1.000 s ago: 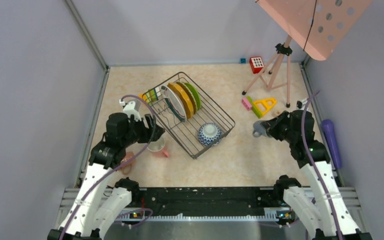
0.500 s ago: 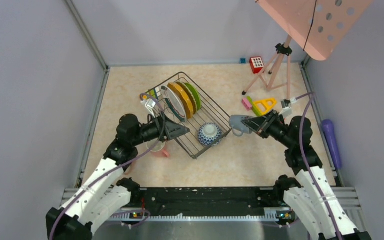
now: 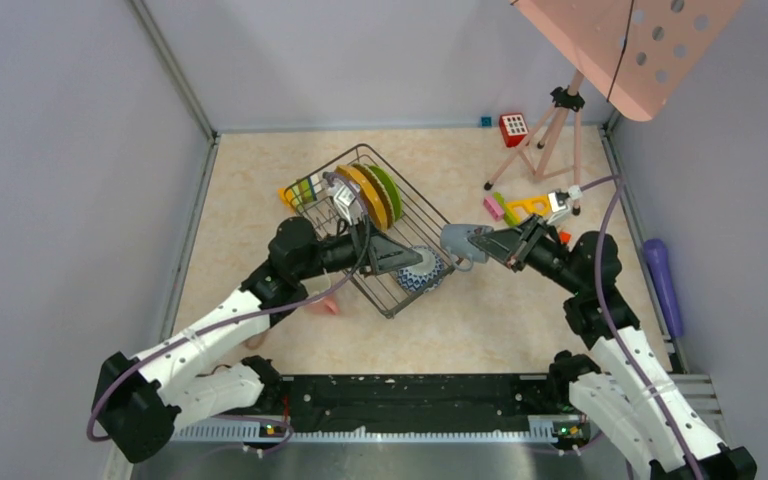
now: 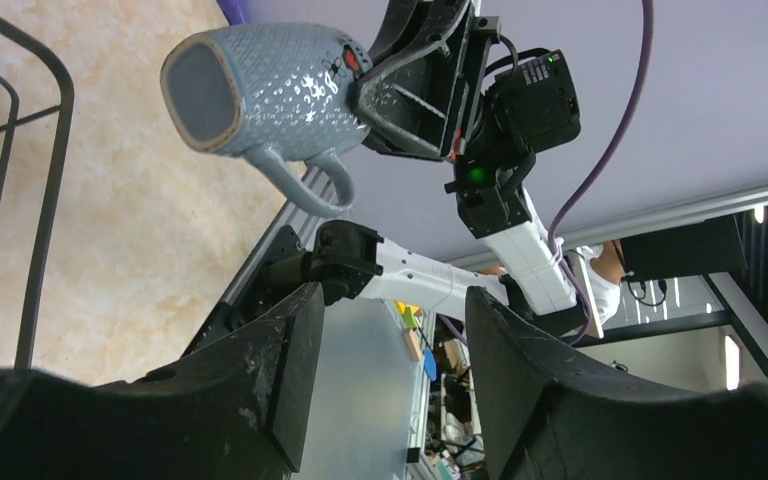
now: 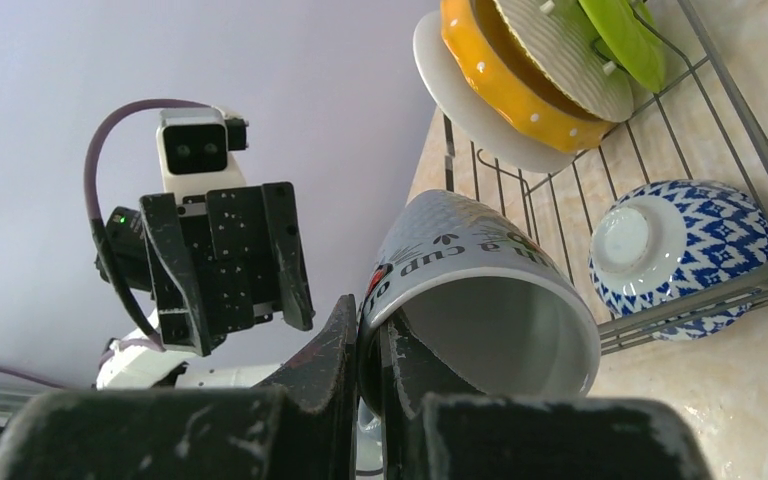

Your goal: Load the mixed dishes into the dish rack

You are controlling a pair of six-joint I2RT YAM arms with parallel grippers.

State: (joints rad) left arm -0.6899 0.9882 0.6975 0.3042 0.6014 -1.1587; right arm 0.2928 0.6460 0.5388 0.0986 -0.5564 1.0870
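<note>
Right gripper [image 3: 482, 241] clamped on the mug [image 4: 260, 90] rim; left gripper [image 4: 390, 305], apart, faces it over the rack [image 3: 427, 224], probably a handover next.

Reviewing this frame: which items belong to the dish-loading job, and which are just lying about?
Job:
dish rack
lime green plate, yellow-orange dotted plate and white plate, standing in it
blue-white bowl, inside it
grey-blue mug, held by right gripper
pink mug, on the table

Lying about:
red block
coloured toy pieces
tripod stand
purple object
</note>
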